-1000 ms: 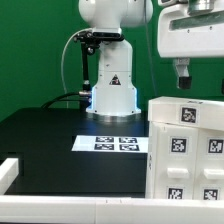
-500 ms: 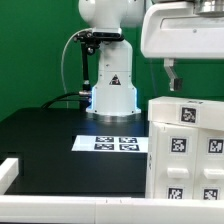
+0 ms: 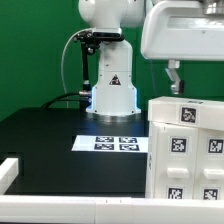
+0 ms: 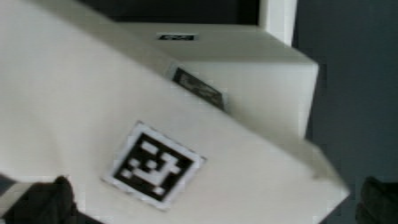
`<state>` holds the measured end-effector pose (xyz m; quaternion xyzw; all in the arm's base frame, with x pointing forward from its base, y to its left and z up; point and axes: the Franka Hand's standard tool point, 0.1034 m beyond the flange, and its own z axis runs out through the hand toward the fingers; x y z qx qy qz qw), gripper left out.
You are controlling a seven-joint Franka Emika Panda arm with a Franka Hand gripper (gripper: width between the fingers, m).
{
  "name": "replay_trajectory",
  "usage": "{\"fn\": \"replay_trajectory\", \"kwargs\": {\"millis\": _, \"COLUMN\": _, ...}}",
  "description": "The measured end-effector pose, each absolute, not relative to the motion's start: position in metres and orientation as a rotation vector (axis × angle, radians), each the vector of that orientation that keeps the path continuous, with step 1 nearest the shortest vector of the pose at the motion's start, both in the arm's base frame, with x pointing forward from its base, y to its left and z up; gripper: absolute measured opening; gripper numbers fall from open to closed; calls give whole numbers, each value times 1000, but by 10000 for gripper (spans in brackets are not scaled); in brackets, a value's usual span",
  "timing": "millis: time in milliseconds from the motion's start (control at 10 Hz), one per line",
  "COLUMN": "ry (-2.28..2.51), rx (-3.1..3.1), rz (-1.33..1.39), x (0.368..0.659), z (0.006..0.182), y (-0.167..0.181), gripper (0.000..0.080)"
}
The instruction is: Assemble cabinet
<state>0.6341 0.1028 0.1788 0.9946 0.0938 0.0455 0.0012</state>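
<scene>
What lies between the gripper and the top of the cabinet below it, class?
Nothing: in the exterior view the gripper hangs just above the cabinet, with only green backdrop showing in the small gap between them.

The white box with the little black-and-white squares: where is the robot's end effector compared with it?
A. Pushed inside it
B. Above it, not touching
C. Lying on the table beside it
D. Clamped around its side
B: in the exterior view the end effector hangs just above the top of the white box, with green background showing between them.
</scene>
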Motion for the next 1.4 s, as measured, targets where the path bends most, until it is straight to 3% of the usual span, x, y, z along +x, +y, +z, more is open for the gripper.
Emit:
{"fn": "replay_trajectory", "kwargs": {"millis": 200, "ry": 463, "rx": 3092, "rz": 195, "x": 634, "z": 186, "y": 101, "gripper": 797}}
{"fn": "replay_trajectory", "kwargs": {"millis": 800, "ry": 1359, "rx": 2669, "rz": 146, "x": 641, "z": 177, "y": 91, "gripper": 797}}
{"fn": "replay_trajectory", "kwargs": {"millis": 1400, "ry": 1204, "rx": 2784, "rz": -22, "x": 629, "z": 165, "y": 80, "gripper": 797}}
